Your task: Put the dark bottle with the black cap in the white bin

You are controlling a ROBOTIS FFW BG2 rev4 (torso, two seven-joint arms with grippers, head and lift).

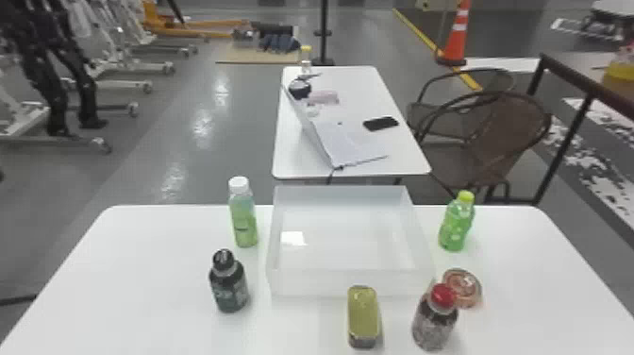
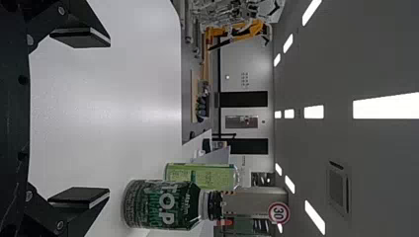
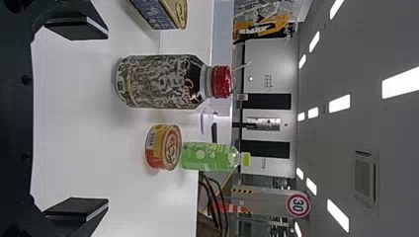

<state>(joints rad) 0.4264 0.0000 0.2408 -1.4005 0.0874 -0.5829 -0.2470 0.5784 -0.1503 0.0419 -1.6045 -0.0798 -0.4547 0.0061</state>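
Place: indoor lab or workshop hall, robotics type by its equipment. Gray, glossy floor (image 1: pixel 188 156); white wheeled frames (image 1: pixel 125 86) along the left side, with black mechanical legs (image 1: pixel 47 80) among them. Orange equipment (image 1: pixel 155 21) behind. Floor marked with a yellow line (image 1: pixel 415 32); orange-and-white cone (image 1: pixel 456 42) beside it. Round, red-rimmed sign (image 3: pixel 298 204) farther back. Ceiling (image 2: pixel 306 138) dark gray, with bright panel lights (image 2: pixel 385 105). Some office furnishing: open laptop (image 1: pixel 354 146) and phone (image 1: pixel 381 123) on the rear surface (image 1: pixel 292 151), brown chairs (image 1: pixel 509 137) alongside.
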